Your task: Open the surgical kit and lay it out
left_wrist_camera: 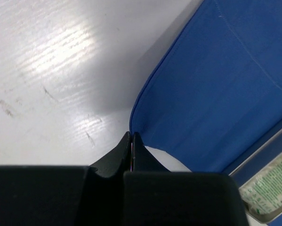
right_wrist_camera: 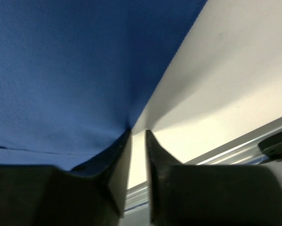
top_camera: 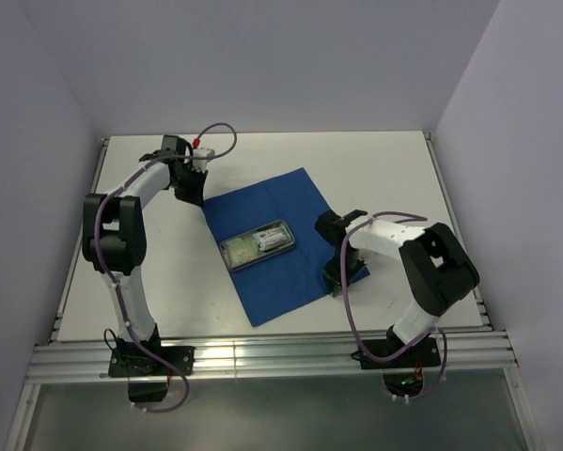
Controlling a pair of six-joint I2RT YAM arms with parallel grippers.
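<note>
The royal-blue cloth wrap (top_camera: pixel 281 199) lies spread open on the white table. The small steel tray (top_camera: pixel 234 262) sits at its middle and holds a whitish packet (top_camera: pixel 275 237) and a greenish packet (top_camera: pixel 236 249). My left gripper (top_camera: pixel 198 193) is at the cloth's far-left corner. In the left wrist view it (left_wrist_camera: pixel 131 135) is shut, with the cloth (left_wrist_camera: pixel 216 84) corner drawn to its tips. My right gripper (top_camera: pixel 340 280) is at the cloth's right corner. Its jaws (right_wrist_camera: pixel 138 132) stand slightly apart, the cloth (right_wrist_camera: pixel 75 66) edge lying against the left finger. No scissors or tweezers show.
The tray's rim (left_wrist_camera: pixel 261 153) and a packet (left_wrist_camera: pixel 268 183) show at the left wrist view's lower right. An aluminium rail (top_camera: pixel 281 355) runs along the table's near edge and shows in the right wrist view (right_wrist_camera: pixel 235 148). Walls enclose the table on three sides.
</note>
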